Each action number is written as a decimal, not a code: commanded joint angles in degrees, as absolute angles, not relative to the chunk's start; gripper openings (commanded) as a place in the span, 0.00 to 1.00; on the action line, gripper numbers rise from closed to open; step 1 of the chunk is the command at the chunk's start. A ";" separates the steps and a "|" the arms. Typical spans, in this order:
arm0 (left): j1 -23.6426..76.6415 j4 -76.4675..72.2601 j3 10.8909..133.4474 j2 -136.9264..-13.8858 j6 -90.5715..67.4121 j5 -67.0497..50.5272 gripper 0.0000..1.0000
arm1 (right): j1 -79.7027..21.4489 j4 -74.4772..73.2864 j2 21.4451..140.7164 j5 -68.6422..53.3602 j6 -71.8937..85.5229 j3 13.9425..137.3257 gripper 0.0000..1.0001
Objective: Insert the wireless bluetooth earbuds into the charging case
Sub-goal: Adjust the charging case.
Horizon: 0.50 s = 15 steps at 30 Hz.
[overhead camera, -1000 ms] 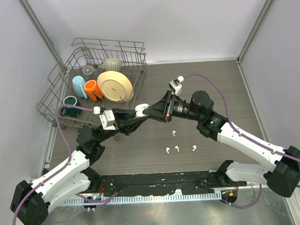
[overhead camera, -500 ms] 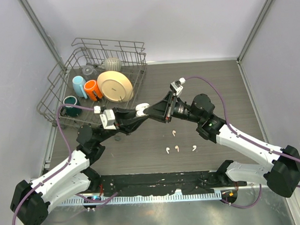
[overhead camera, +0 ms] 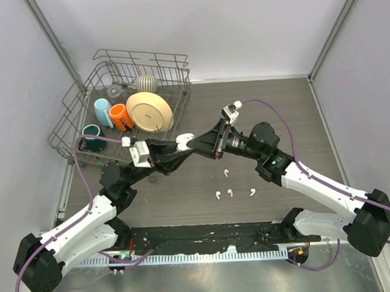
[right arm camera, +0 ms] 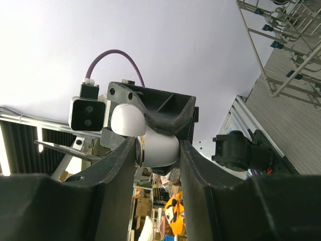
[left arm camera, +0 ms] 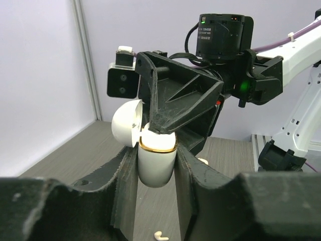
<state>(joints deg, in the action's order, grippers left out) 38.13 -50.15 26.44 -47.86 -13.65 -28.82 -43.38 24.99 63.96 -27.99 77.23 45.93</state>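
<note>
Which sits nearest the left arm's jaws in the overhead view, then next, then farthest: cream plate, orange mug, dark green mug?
1. Cream plate, right side of the rack.
2. Orange mug, left of the plate.
3. Dark green mug, rack's near-left corner.

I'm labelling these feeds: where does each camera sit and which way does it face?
Top external: above and behind the bases, looking down at the table; both arms show.
Left wrist: looks along its fingers at the charging case and right gripper.
Right wrist: faces toward the left gripper; own fingers show.
Shared: the open case.
</note>
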 commanded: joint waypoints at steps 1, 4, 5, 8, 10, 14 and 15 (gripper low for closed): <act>38.06 -52.29 26.54 -47.11 -14.68 -26.72 0.39 | -43.51 29.00 61.26 -27.51 76.20 45.97 0.01; 37.97 -51.33 26.63 -46.76 -14.41 -26.37 0.42 | -43.59 28.83 61.26 -27.42 76.11 46.05 0.01; 38.06 -50.98 26.63 -46.67 -14.24 -26.37 0.42 | -43.59 28.83 61.26 -27.60 76.11 46.05 0.01; 38.06 -51.06 26.54 -46.50 -14.24 -26.28 0.43 | -43.59 28.92 61.26 -27.42 76.20 45.88 0.01; 38.06 -51.06 26.63 -46.58 -14.33 -26.37 0.43 | -43.59 28.65 61.35 -27.42 76.20 45.97 0.01; 38.06 -51.15 27.16 -46.84 -14.33 -26.63 0.43 | -43.59 27.25 62.05 -27.60 76.03 46.23 0.01; 38.06 -51.24 27.42 -47.02 -14.50 -26.72 0.43 | -43.59 27.25 62.14 -27.77 76.11 46.32 0.01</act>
